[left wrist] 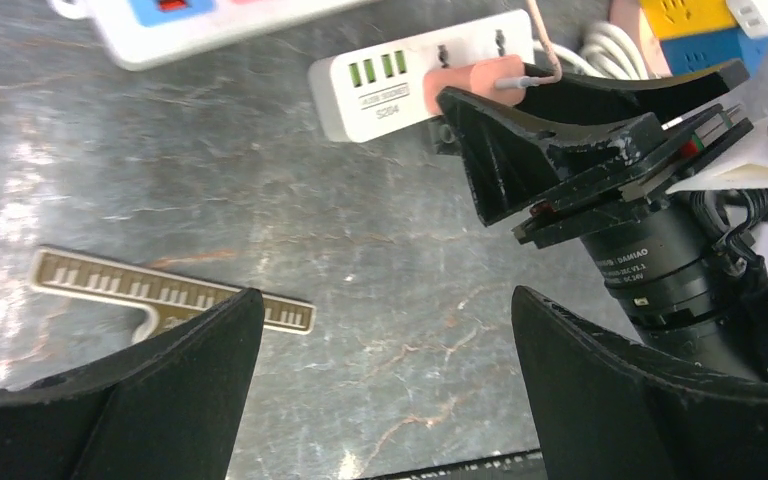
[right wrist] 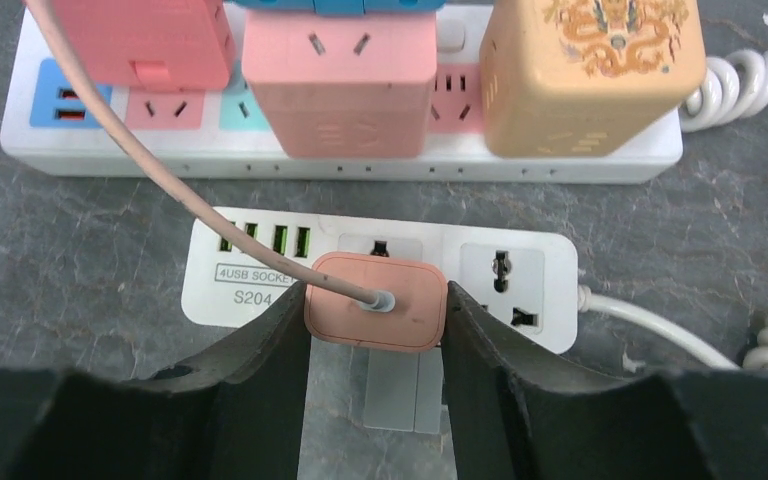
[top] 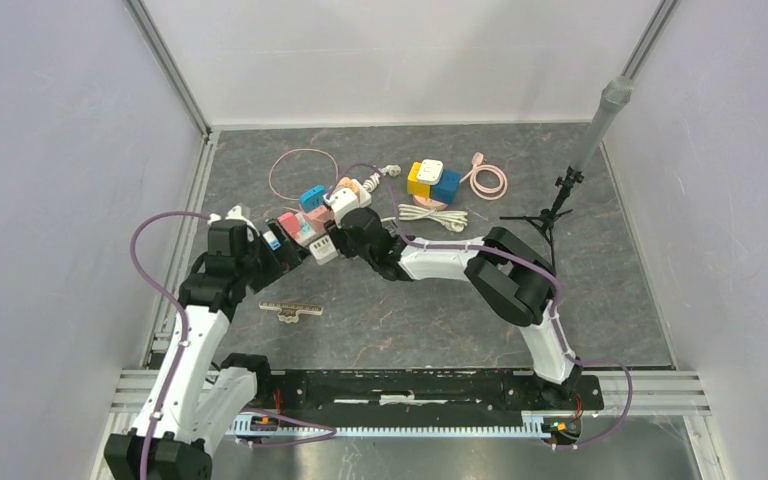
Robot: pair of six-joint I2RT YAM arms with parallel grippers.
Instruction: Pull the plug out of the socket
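plug [right wrist: 375, 315]: pink, seated in the white socket strip [right wrist: 520, 262]
right gripper [right wrist: 377, 312]: closed on the plug's sides
left gripper [left wrist: 388, 305]: wide open, holding nothing

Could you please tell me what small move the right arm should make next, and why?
Probably draw the right pincer straight away from the face of the white socket strip. Its fingers press both sides of the pink plug, which sits fully in the strip. Pull slowly, since the open left pincer is not holding the strip down.
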